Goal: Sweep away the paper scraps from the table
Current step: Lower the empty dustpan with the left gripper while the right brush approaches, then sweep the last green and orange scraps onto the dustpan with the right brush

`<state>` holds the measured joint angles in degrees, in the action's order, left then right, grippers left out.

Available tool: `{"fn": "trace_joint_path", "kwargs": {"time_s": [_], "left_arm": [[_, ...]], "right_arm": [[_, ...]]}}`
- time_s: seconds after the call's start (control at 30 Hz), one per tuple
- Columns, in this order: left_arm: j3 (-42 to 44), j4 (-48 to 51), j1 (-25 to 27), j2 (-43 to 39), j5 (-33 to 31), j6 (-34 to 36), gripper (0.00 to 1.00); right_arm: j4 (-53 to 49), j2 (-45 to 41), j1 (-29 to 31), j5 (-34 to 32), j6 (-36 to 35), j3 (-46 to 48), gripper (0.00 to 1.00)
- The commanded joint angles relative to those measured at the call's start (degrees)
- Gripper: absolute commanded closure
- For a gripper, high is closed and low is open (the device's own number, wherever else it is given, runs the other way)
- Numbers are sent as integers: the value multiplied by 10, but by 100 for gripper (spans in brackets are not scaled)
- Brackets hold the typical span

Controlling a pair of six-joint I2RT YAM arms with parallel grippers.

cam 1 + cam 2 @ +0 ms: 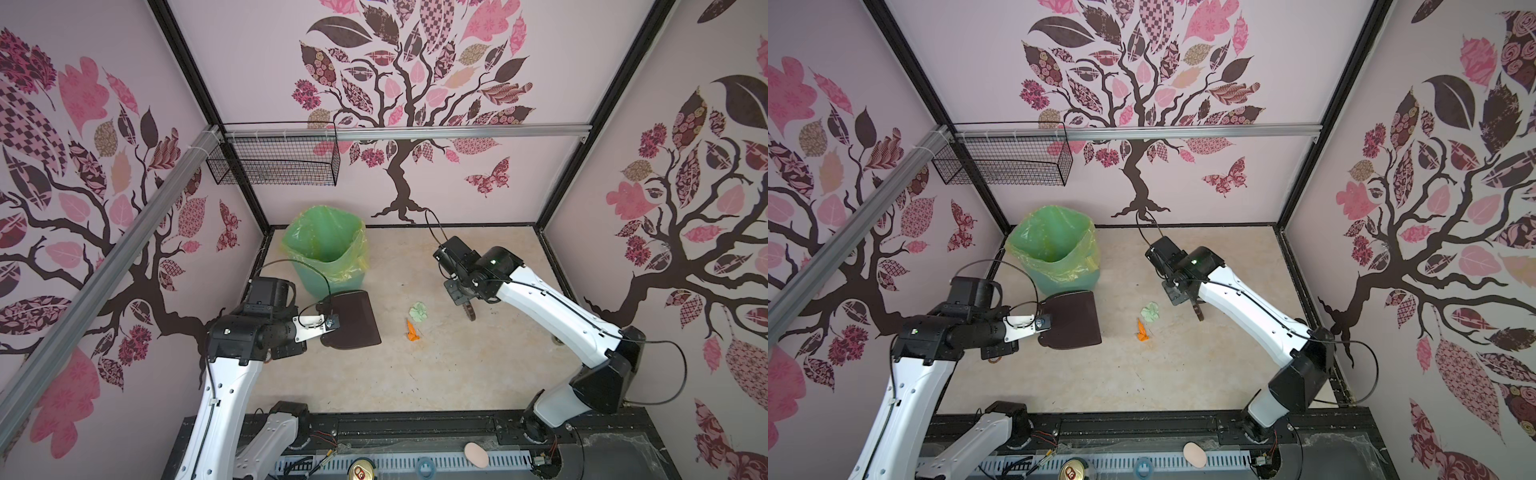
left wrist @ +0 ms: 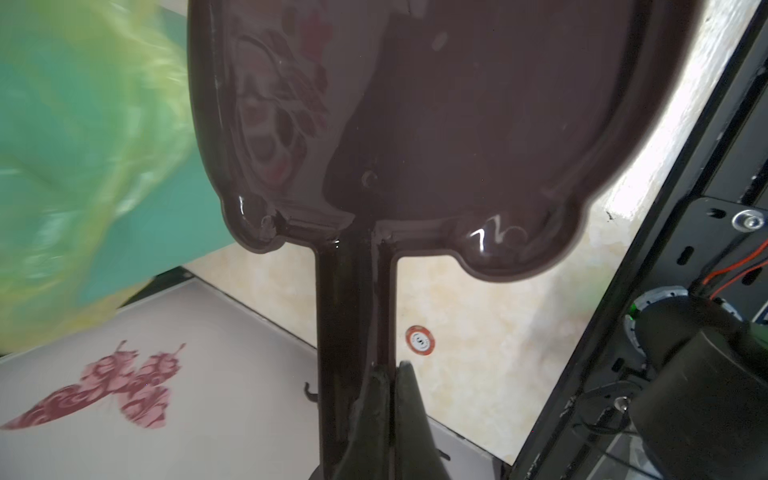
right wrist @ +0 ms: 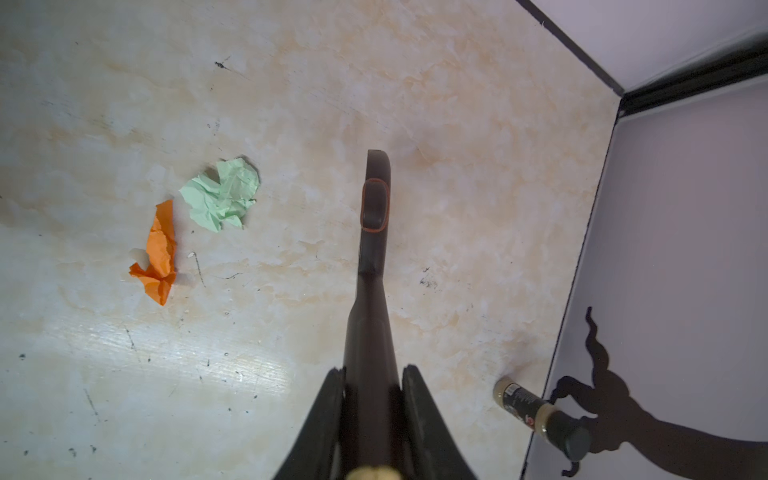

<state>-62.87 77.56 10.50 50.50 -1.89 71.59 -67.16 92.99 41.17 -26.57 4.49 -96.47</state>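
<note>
Two paper scraps lie mid-table [image 1: 457, 374]: a pale green wad [image 1: 419, 311] [image 1: 1150, 312] [image 3: 222, 193] and an orange one [image 1: 412, 331] [image 1: 1143, 331] [image 3: 160, 253] just in front of it. My left gripper [image 1: 332, 322] [image 1: 1044, 323] [image 2: 392, 368] is shut on the handle of a dark brown dustpan [image 1: 353, 318] [image 1: 1073, 318] [image 2: 436, 124], left of the scraps. My right gripper [image 1: 461, 297] [image 1: 1183, 297] [image 3: 372, 372] is shut on a dark brown brush handle [image 3: 374, 249] whose end [image 1: 470, 312] hangs right of the green wad.
A green bin with a yellow-green liner [image 1: 328, 253] [image 1: 1054, 249] [image 2: 83, 145] stands just behind the dustpan. A small dark bottle [image 3: 536, 411] [image 1: 556, 341] stands by the right wall. A red-and-white disc [image 2: 420, 340] lies under the left arm. A wire basket [image 1: 274, 162] hangs on the back wall.
</note>
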Motion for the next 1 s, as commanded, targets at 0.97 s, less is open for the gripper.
{"fn": "trace_joint_path", "kwargs": {"time_s": [0.97], "left_arm": [[262,-358,265,166,-134,-318,100]], "right_arm": [[-48,239,32,41,-152,-231,100]]}}
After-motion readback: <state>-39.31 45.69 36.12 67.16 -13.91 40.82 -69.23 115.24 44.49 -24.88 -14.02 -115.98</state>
